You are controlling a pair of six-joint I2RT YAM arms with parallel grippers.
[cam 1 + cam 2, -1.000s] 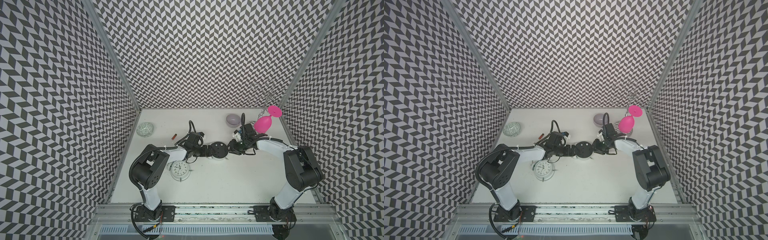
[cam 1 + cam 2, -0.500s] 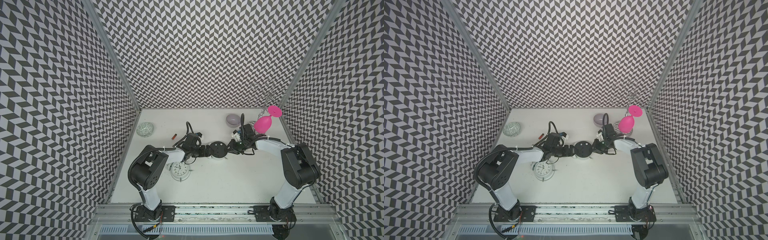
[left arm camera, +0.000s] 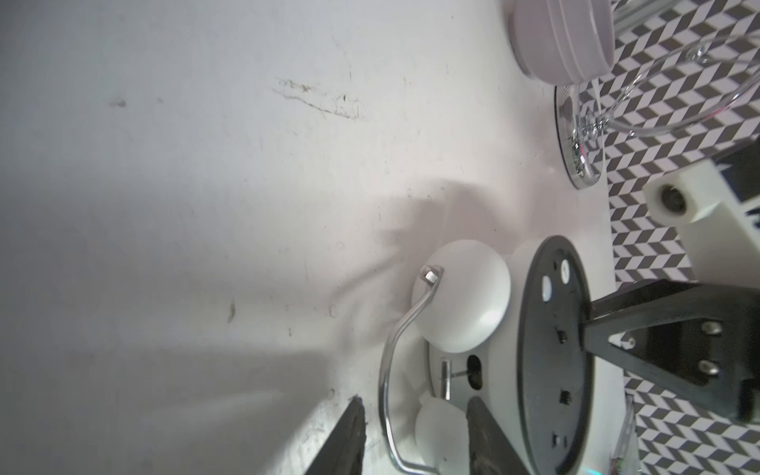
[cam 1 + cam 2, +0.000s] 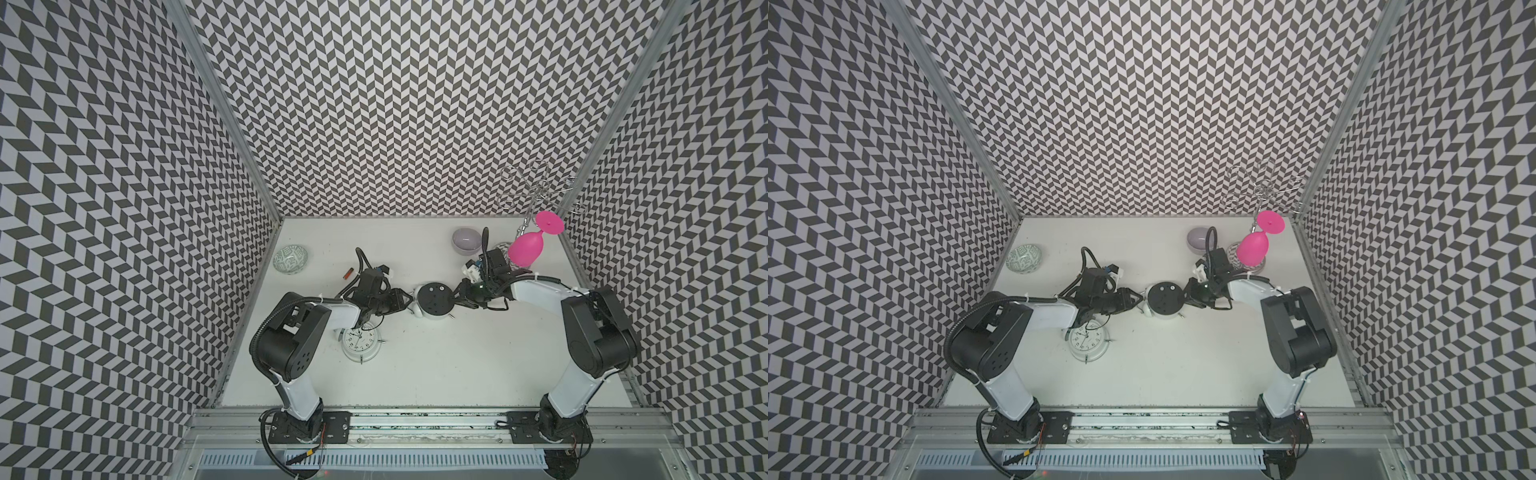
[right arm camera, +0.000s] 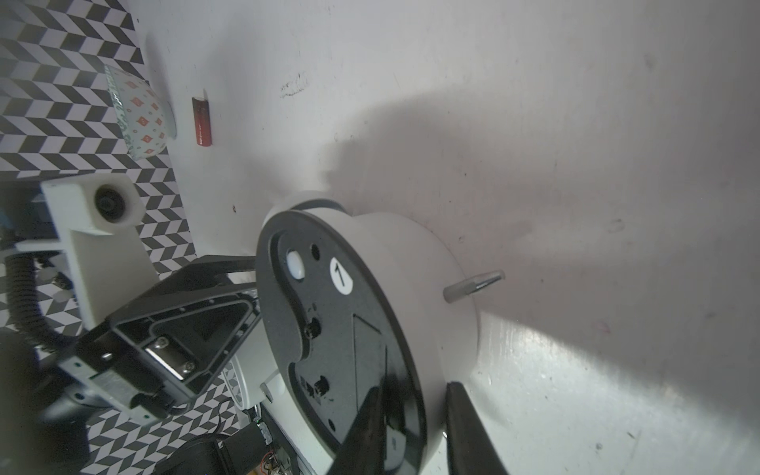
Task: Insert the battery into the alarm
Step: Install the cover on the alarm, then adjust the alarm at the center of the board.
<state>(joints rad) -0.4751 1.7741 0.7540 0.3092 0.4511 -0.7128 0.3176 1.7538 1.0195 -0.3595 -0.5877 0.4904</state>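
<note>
alarm (image 4: 434, 300) lies face down in the middle of the desk (image 4: 457, 365), black back up, a gripper at either side. right gripper (image 5: 415, 388) is clamped on its rim, one finger on the back plate, one on the white wall. left gripper (image 3: 413, 405) straddles a bell and the wire handle, can't tell if it's pinching. battery (image 4: 348, 273) lies loose toward the far left corner, near the patterned bowl (image 4: 290, 259), well apart from the alarm

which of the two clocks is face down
The farther clock, with its black back plate up; the nearer clock shows its white dial.
</note>
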